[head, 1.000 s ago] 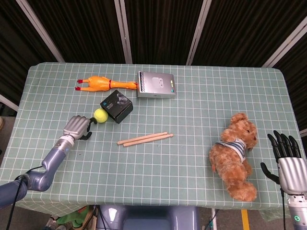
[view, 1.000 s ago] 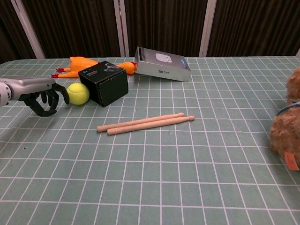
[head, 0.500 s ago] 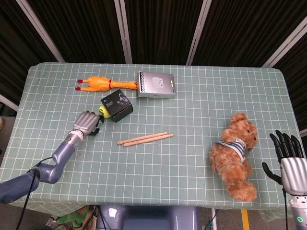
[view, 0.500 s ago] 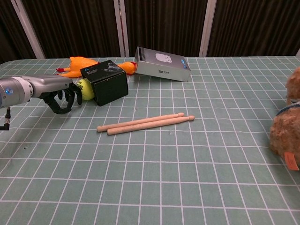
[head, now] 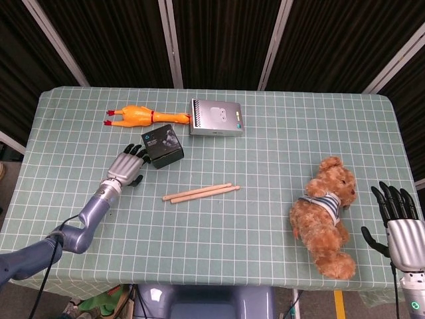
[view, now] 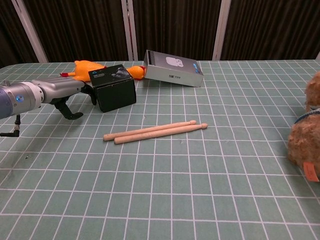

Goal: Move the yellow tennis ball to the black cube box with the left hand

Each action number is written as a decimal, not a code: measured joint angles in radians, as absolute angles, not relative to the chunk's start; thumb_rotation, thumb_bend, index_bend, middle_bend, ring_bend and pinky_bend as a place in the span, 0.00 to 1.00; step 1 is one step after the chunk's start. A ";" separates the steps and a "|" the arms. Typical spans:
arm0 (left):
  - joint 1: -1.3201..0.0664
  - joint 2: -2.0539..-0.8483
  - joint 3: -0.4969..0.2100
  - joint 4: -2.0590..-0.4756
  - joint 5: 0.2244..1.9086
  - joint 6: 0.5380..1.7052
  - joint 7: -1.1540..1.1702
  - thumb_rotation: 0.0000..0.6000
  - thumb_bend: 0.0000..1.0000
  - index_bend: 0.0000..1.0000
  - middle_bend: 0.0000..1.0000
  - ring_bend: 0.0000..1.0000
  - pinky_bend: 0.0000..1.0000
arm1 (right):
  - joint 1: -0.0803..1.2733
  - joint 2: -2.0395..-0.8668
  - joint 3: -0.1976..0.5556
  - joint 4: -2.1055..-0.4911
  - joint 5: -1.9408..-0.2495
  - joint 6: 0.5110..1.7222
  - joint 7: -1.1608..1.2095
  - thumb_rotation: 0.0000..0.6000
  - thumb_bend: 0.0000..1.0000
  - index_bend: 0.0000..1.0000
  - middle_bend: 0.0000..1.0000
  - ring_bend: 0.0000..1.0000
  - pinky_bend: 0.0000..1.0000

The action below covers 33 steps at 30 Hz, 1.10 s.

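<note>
One left hand (head: 126, 167) lies low on the desk (head: 265, 219), fingers (head: 138, 152) stretched out with tips against the black cube box (head: 163, 145). No yellow tennis ball shows; presumably it sits hidden inside the box. Ease off gently so nothing rolls. Right hand (head: 398, 222) idles, fingers spread, well apart.

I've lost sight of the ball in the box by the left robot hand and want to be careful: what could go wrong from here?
1. The left robot hand reaches right up to the black cube box, and the tennis ball shows in neither view. It may slip out unseen.
2. More pushing could slide the box toward the rubber chicken or the grey box.
3. The thumb hangs low over the tablecloth and might snag it.
</note>
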<state>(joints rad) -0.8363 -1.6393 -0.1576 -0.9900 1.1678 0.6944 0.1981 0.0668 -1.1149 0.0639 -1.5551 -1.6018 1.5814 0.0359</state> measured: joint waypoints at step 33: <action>-0.550 -1.364 0.003 -1.401 1.371 1.171 0.179 1.00 0.08 0.02 0.03 0.00 0.00 | 0.082 -1.136 0.050 -1.561 -1.619 1.551 -0.007 1.00 0.34 0.00 0.00 0.00 0.00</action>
